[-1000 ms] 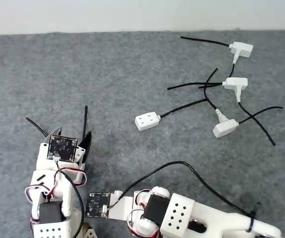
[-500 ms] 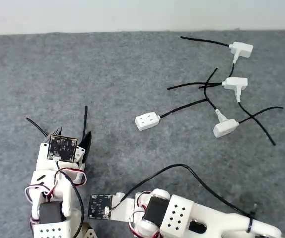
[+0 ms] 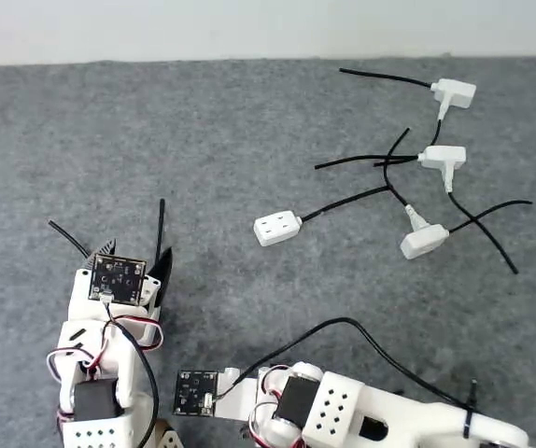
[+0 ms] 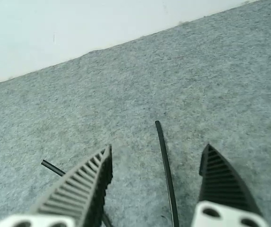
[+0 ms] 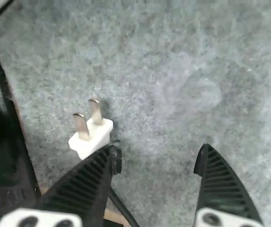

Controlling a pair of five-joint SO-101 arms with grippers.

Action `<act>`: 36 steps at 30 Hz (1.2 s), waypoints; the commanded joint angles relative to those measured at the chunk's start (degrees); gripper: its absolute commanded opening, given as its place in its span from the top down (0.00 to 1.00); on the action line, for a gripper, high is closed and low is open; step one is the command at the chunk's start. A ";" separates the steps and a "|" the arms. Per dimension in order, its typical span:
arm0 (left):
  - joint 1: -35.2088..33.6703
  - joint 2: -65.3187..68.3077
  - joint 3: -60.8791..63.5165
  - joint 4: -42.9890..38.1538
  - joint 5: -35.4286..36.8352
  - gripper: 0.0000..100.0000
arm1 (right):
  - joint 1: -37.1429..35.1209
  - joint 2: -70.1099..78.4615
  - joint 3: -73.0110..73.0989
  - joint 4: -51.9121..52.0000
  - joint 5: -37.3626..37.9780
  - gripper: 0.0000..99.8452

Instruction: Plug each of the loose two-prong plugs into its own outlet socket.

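A white two-prong plug [image 5: 89,134] lies on the grey carpet, prongs up, right beside one finger of my open right gripper [image 5: 159,152]; nothing sits between its fingers. My left gripper [image 4: 158,151] is open too, low over the carpet, with a loose black cord [image 4: 166,170] running between its fingers untouched. In the high view the left gripper [image 3: 135,254] sits at the bottom left, and that cord [image 3: 161,224] points away from it. A white outlet socket [image 3: 277,228] lies mid-table on its own cord. The right arm's wrist [image 3: 196,392] is at the bottom edge.
Three more white plug or socket pieces [image 3: 453,91], [image 3: 443,157], [image 3: 424,241] lie at the upper right among crossing black cords. A second cord end [image 3: 65,237] sticks out left of the left gripper. A pale wall borders the carpet's far edge.
The right arm's wrist has shifted slightly to the right and toward the near edge. The left arm and the table's things have stayed put.
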 commanded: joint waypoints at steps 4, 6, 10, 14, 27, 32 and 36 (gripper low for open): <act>-0.26 -0.53 -0.40 -2.29 -0.44 0.70 | -0.04 0.31 0.70 -2.51 0.97 0.75; -0.26 -0.53 -0.40 -2.37 -0.44 0.70 | -0.13 0.22 0.97 -2.68 0.97 0.75; -0.26 -0.35 -0.40 -2.90 -0.44 0.70 | -0.13 0.22 1.23 -2.68 1.23 0.75; -0.26 -0.35 -0.40 -2.99 -0.44 0.70 | -0.13 0.22 1.49 -2.77 5.54 0.75; -0.26 -0.35 -0.40 -2.99 -0.44 0.70 | -0.04 0.22 2.55 -2.42 11.60 0.99; -0.26 -0.35 -0.40 -2.90 -0.44 0.70 | 1.80 -0.04 5.01 -6.46 11.60 0.99; -0.26 -0.35 -0.40 -2.90 -0.44 0.70 | 6.46 -0.31 3.43 -6.55 11.43 0.99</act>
